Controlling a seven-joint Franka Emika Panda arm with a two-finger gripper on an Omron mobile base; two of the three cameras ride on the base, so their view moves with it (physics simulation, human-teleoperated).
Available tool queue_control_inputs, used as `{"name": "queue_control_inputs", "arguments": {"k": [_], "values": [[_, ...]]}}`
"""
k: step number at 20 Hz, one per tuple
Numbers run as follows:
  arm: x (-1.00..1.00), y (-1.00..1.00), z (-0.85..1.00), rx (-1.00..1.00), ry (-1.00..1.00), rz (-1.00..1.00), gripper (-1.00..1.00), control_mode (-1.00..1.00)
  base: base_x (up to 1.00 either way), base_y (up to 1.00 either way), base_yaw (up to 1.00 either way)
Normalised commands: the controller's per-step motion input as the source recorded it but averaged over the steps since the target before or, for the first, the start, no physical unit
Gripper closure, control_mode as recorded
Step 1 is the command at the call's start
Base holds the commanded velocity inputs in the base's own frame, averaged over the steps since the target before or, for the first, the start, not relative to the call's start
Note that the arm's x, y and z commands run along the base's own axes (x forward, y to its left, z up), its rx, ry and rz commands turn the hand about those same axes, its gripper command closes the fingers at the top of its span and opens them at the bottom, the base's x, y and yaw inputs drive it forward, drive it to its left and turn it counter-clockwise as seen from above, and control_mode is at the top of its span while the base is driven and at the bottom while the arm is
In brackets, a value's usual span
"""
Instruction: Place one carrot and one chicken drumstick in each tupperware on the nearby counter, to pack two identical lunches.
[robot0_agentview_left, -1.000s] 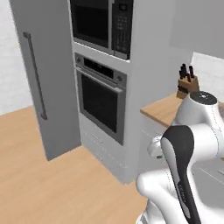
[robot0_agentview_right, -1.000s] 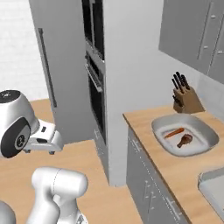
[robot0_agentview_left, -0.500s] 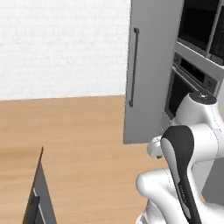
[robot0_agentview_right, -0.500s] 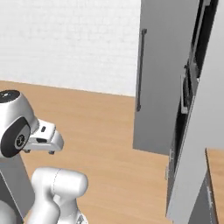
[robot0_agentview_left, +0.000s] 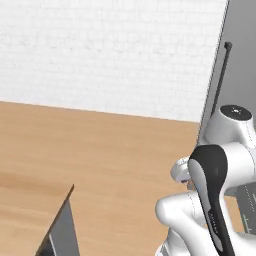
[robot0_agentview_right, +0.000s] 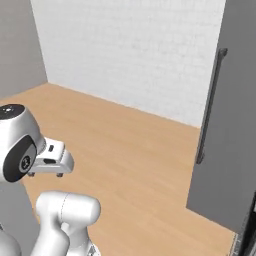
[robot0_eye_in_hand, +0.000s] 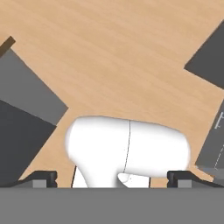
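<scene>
White brick wall & wood floor now ahead; oven, counter gone w/ base turn; jaws wide, empty.

fridge: tall grey panel, cut at top and right edges (handle whole)
grey cabinet corner: cut by bottom edge
gripper: 2 finger tips barely poke up, rest cut off

Base views flank arm, sharing floor — hand view looks down
</scene>
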Motion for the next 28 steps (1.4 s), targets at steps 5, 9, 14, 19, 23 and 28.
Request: {"name": "queue_control_inputs", "arguments": {"k": [5, 9, 14, 19, 23, 28], "values": [[0.00, 0.00, 0.00, 0.00, 0.00, 0.00, -1.00, 1.00, 1.00, 0.00, 0.36], [0.00, 0.00, 0.00, 0.00, 0.00, 0.00, -1.00, 1.00, 1.00, 0.00, 0.33], [0.00, 0.00, 0.00, 0.00, 0.00, 0.00, -1.00, 1.00, 1.00, 0.00, 0.34], [0.00, 0.00, 0.00, 0.00, 0.00, 0.00, -1.00, 1.00, 1.00, 0.00, 0.33], [0.00, 0.00, 0.00, 0.00, 0.00, 0.00, -1.00, 1.00, 1.00, 0.00, 0.33], [0.00, 0.00, 0.00, 0.00, 0.00, 0.00, -1.00, 1.00, 1.00, -0.06, 0.22]]}}
